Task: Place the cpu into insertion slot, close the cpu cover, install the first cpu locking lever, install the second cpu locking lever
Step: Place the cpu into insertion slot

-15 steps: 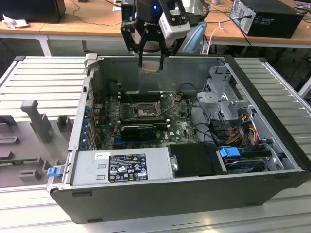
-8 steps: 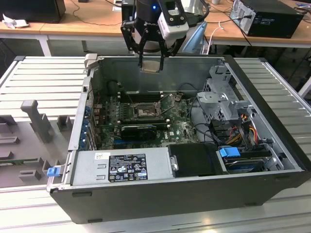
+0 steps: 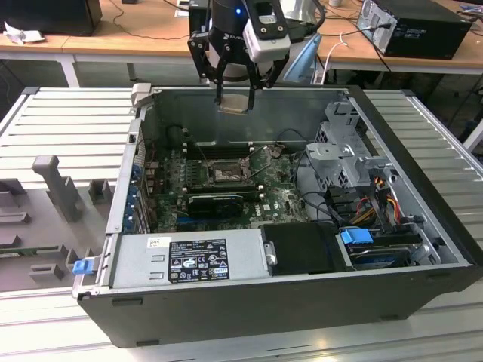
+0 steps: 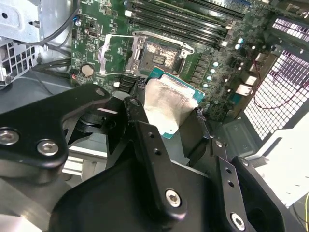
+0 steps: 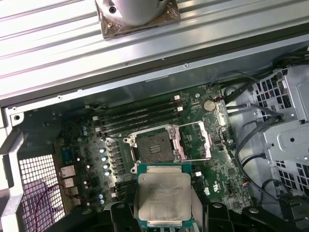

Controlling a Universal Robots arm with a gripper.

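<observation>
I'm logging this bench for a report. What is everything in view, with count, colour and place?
computer case: one, dark grey, open on the ribbed table.
circuit board: one, green, on the case floor.
insertion slot: one, dark-rimmed, mid-board, empty.
cpu cover: one, silver, swung open beside the slot.
power supply: one, grey, in the case, nearest the exterior view's camera.
cpu: one, silver-beige, held above the case.
gripper: one, black, jaws shut on the cpu.
</observation>
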